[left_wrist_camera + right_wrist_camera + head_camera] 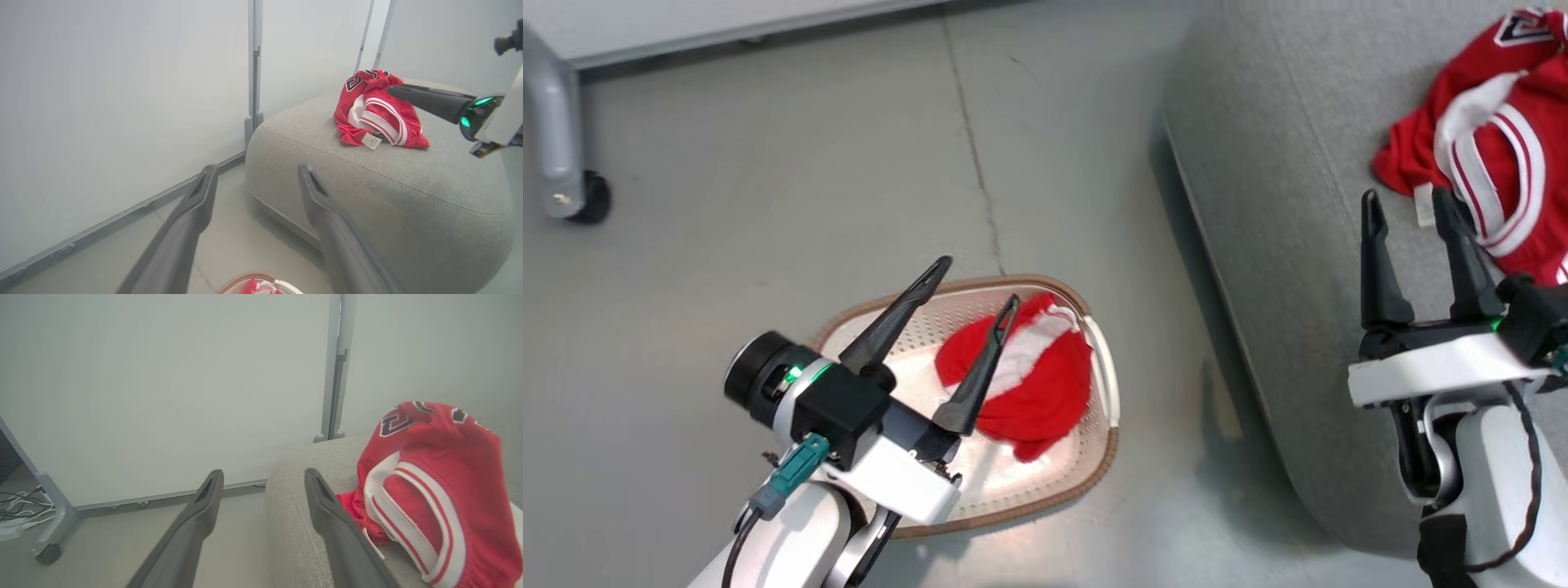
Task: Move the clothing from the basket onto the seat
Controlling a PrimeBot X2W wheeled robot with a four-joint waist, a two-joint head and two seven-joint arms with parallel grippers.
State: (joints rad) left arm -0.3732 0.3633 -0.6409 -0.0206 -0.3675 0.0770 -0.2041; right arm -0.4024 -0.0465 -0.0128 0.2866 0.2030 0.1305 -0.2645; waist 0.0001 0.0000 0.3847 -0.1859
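Left gripper [257,167]: 6 o'clock, fingers spread wide.
Seat [367,196]: 4 o'clock, grey, rounded corner.
Clothing [376,110]: 2 o'clock, crumpled on seat.
Basket [245,277]: 6 o'clock, rim at bottom edge.

Pale grey partition panel [163,384] stands on a wheeled leg [53,522]. Grey floor [768,163] in front of it shows a crack [977,171]. Cables [18,500] lie beside the leg.
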